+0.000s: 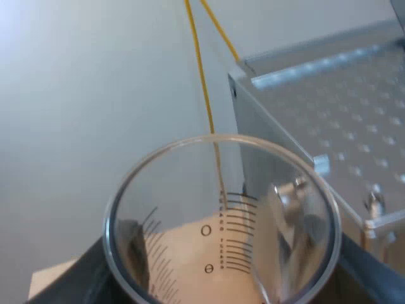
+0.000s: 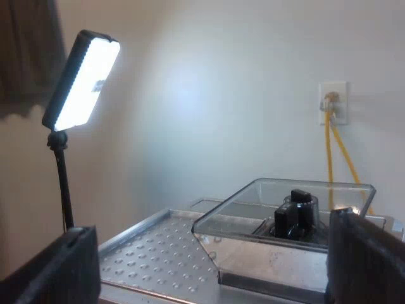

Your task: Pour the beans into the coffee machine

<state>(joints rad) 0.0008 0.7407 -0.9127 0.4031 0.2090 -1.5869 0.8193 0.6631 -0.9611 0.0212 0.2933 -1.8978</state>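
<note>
A clear measuring glass (image 1: 221, 240) with printed scale marks sits between the dark fingers (image 1: 82, 278) of my left gripper (image 1: 221, 282), which is shut on it. I look into its mouth and see no beans inside. Just beyond the glass is the corner of the espresso machine's dimpled metal top (image 1: 342, 107). In the right wrist view the clear bean hopper (image 2: 285, 215) stands on that metal top (image 2: 158, 247), lid off, with a black knob (image 2: 294, 215) inside. My right gripper (image 2: 209, 272) is open near the hopper, fingers (image 2: 57, 272) wide apart with nothing between them.
A lit panel lamp (image 2: 82, 79) on a thin stand rises beside the machine. Yellow cables (image 1: 201, 69) hang down the pale wall from an outlet (image 2: 333, 101) behind the hopper. A tan surface shows under the glass.
</note>
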